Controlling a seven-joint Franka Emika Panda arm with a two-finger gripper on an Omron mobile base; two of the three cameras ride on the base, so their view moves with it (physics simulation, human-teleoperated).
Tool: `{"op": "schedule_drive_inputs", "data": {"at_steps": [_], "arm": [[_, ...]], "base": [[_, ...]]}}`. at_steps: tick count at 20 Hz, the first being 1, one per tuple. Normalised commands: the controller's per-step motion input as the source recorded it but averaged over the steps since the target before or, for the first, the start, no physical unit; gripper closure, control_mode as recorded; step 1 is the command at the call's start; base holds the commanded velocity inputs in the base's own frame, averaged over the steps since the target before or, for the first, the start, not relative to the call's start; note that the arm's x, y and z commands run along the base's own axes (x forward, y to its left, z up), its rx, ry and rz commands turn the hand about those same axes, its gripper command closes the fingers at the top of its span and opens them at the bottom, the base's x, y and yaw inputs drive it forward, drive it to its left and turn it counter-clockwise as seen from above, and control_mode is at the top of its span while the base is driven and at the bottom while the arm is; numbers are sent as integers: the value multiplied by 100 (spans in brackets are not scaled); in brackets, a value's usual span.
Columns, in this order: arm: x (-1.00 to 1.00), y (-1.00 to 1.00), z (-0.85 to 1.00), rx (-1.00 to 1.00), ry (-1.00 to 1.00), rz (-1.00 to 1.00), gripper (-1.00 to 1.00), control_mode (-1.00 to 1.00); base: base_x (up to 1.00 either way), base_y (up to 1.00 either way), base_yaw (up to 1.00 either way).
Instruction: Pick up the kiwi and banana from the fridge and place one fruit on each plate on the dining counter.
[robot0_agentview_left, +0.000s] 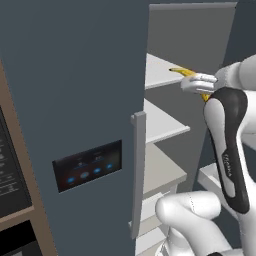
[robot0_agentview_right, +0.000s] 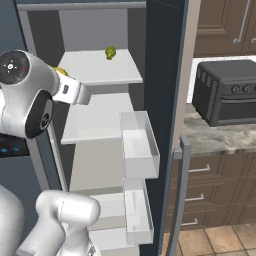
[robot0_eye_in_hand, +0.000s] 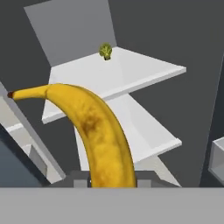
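My fingers (robot0_eye_in_hand: 111, 177) clamped tight on banana (robot0_eye_in_hand: 94, 131). Broccoli (robot0_eye_in_hand: 105, 51) on far top shelf (robot0_eye_in_hand: 131, 76). Back out of fridge (robot0_agentview_left: 75, 100) slow, clear door bins (robot0_agentview_right: 140, 145).

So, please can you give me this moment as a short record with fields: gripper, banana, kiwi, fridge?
gripper: shut on the banana, up at the top shelf
banana: held around its middle, lifted off the shelf, dark tip pointing away from the hand
kiwi: not in view; broccoli resting toward the back of the top shelf, apart from the banana
fridge: door open, pale shelves showing
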Motion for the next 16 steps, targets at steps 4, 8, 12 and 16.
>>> {"op": "schedule_drive_inputs", "data": {"at_steps": [4, 8, 12, 16], "arm": [[-100, 0, 0, 0, 3, -2, 100, -100], [-100, 0, -1, 0, 5, -4, 100, -100], [-79, 0, -20, 0, 8, -5, 100, -100], [-22, 0, -4, 0, 3, 0, 100, -100]], "base": [[0, 0, 0], [0, 0, 0], [0, 0, 0], [0, 0, 0]]}}
